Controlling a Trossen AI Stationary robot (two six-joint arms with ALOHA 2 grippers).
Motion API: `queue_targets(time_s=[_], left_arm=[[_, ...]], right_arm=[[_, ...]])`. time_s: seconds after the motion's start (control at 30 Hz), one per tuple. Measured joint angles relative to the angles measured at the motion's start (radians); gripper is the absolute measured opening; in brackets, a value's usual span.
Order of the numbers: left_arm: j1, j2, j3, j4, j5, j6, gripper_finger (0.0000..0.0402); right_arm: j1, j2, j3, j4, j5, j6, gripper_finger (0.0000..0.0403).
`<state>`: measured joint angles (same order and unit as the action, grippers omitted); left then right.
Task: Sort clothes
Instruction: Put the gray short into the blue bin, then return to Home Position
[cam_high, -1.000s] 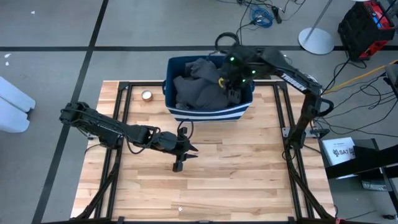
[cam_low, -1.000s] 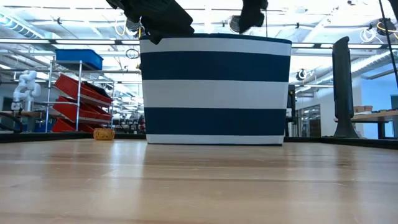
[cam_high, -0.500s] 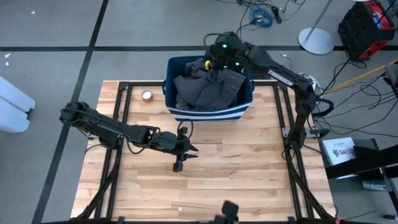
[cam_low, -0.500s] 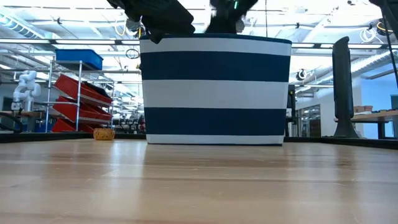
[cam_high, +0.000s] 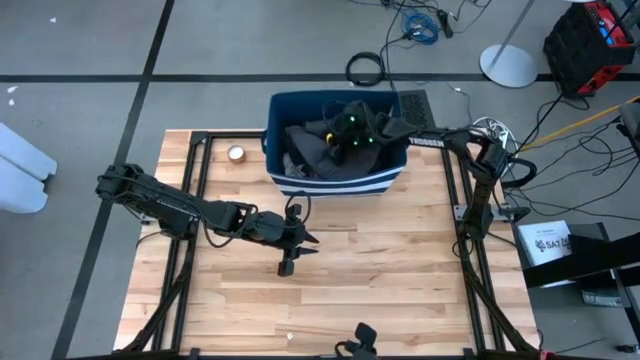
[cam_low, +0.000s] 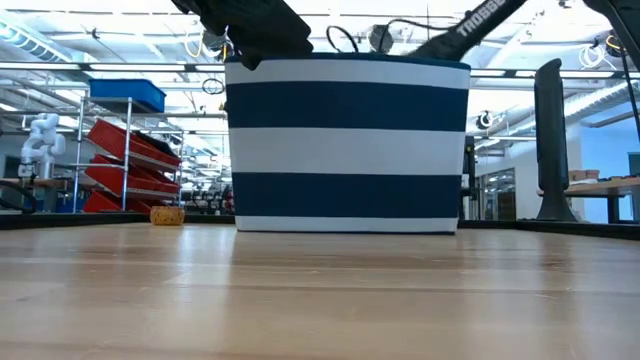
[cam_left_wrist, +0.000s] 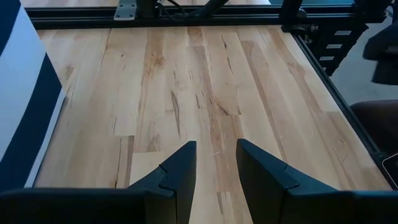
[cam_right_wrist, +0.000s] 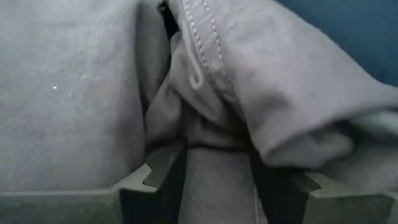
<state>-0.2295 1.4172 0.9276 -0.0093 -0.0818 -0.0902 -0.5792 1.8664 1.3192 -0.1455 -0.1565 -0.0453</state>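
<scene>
A dark blue bin with white stripes (cam_high: 335, 182) (cam_low: 345, 150) stands at the table's far middle, holding a heap of dark grey clothes (cam_high: 305, 150) (cam_right_wrist: 74, 81). My right gripper (cam_high: 338, 135) (cam_right_wrist: 217, 152) reaches down into the bin from its right side, open, with its fingers sunk among the grey folds. My left gripper (cam_high: 303, 240) (cam_left_wrist: 216, 149) hovers over the bare table in front of the bin, open, with nothing between its fingers. No other clothes show. My right gripper touches the dark grey garment in the bin. Its open fingers (cam_right_wrist: 165, 171) come slanting down from the table's right side. A seamed fold of the cloth (cam_right_wrist: 214, 134) bulges between them and lies slack on the heap. The fingers stand apart on either side of it.
A small round roll (cam_high: 236, 153) (cam_low: 167, 215) lies on the table left of the bin. The boards below my left gripper are bare. Black frame rails (cam_high: 195, 200) run along both table sides. Bare wood lies in front of the bin.
My right gripper has swung from above the bin's far right rim over the heap and dropped into the bin, tipping further downward, until its fingers rest among the grey clothes. The heap looks pressed lower under it.
</scene>
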Motion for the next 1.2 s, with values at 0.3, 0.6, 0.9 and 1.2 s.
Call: queue_targets(time_s=[0.3, 0.6, 0.9, 1.2], left_arm=[[0.0, 0.0, 0.0, 0.001, 0.0, -0.006, 0.0123], [0.0, 0.0, 0.0, 0.004, -0.001, -0.008, 0.0123], [0.0, -0.003, 0.0, 0.099, -0.001, 0.021, 0.0123], [0.029, -0.086, 0.012, 0.133, -0.006, 0.047, 0.0123]], right_arm=[[0.005, -0.021, 0.052, 0.003, -0.001, -0.048, 0.0166], [0.031, -0.073, 0.376, -0.161, -0.033, -0.043, 0.0166], [0.106, -0.09, 0.803, -0.619, -0.185, -0.03, 0.0166], [0.222, -0.271, 0.887, -0.796, -0.117, -0.056, 0.0166]])
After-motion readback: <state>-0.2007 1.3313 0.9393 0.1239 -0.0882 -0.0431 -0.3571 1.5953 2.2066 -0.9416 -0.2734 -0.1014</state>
